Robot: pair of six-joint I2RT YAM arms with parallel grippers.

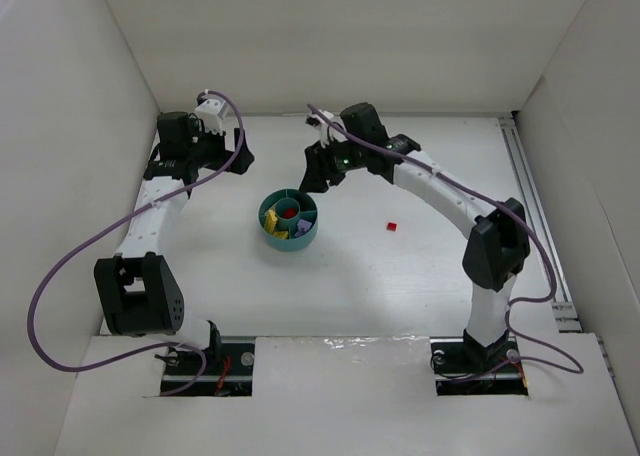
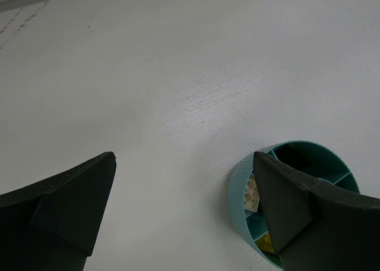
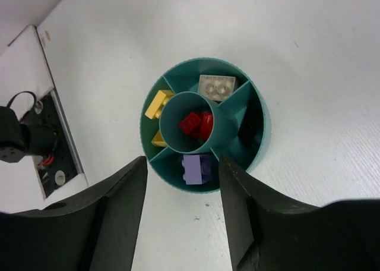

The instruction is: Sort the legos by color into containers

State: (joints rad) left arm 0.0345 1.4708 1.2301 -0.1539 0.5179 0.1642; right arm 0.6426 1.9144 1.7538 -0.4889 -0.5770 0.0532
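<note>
The teal round dish sits mid-table. In the right wrist view its rim shows, with red legos in the central cup. Its wedges hold yellow legos, a white lego, a purple lego and a black one. One red lego lies alone on the table, right of the dish. My right gripper hangs open and empty over the dish's far edge. My left gripper is open and empty, up and left of the dish.
White walls enclose the table on the left, back and right. A metal rail runs along the right edge. Purple cables trail from both arms. A dark mount with wires shows at the table's edge in the right wrist view.
</note>
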